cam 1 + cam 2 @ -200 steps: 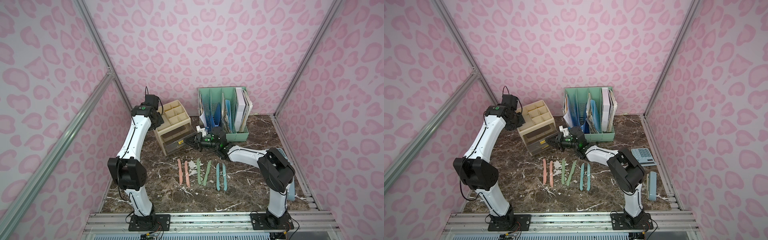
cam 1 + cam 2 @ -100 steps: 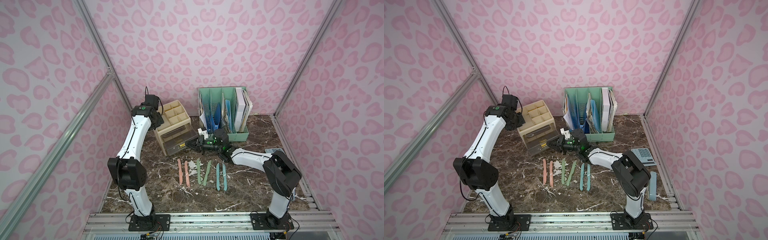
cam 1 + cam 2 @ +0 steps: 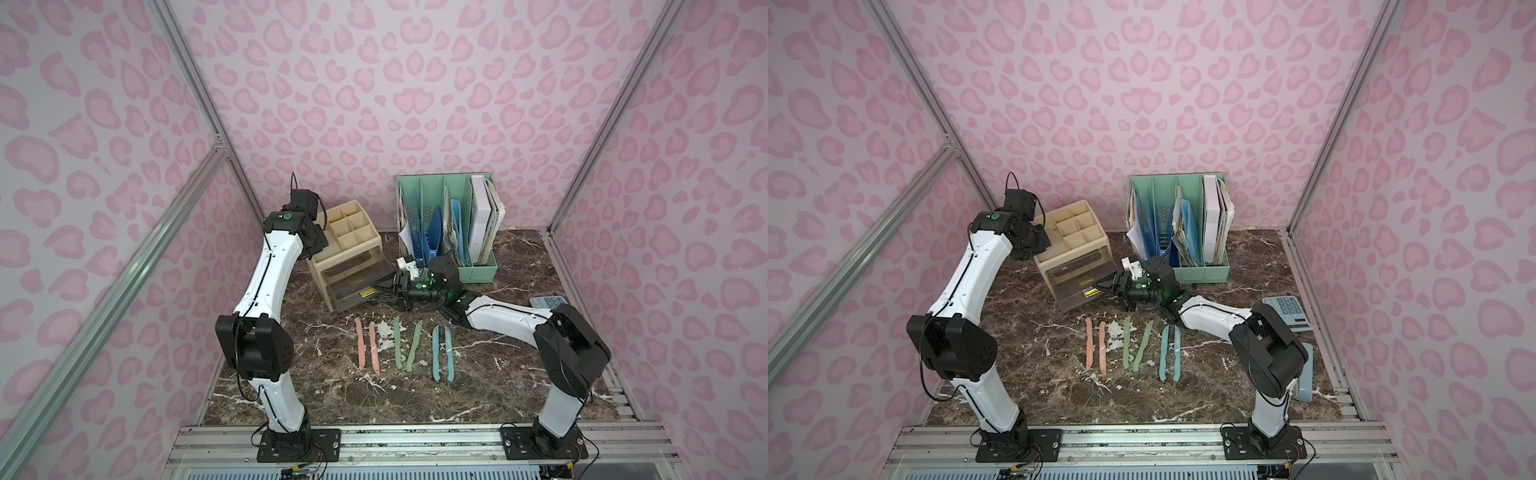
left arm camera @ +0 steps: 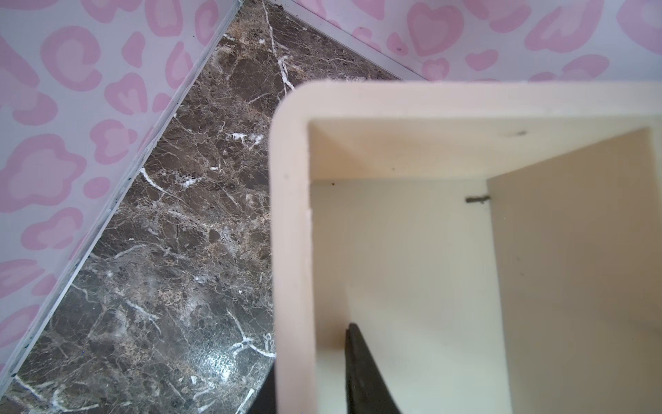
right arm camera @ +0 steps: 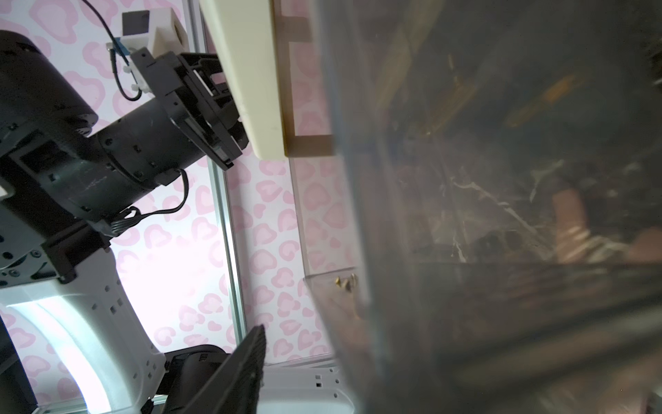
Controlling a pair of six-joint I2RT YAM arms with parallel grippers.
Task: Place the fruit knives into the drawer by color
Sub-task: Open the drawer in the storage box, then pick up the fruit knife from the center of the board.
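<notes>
Table [image 3: 332, 395]: dark brown marble, white-veined, glossy.
Organiser [image 3: 376, 239]: beige plastic, boxy, open gridded top; far left.
Drawer [image 3: 353, 282]: smoky clear plastic tray, standing out of the organiser's front.
Fruit knives [image 3: 398, 343]: six slim, slightly curved, matte one-colour pieces, in a row on the table just near of the drawer. Pink pair [image 3: 360, 345] left, green pair [image 3: 414, 345] middle, teal pair [image 3: 435, 353] right.
Left gripper [image 4: 308, 380]: fingers astride the organiser's corner wall; cannot tell whether they clamp it.
Right gripper [image 3: 385, 291]: jaws parted at the drawer's front edge.
Since a second ago: knives unmoved; right elbow further right.
</notes>
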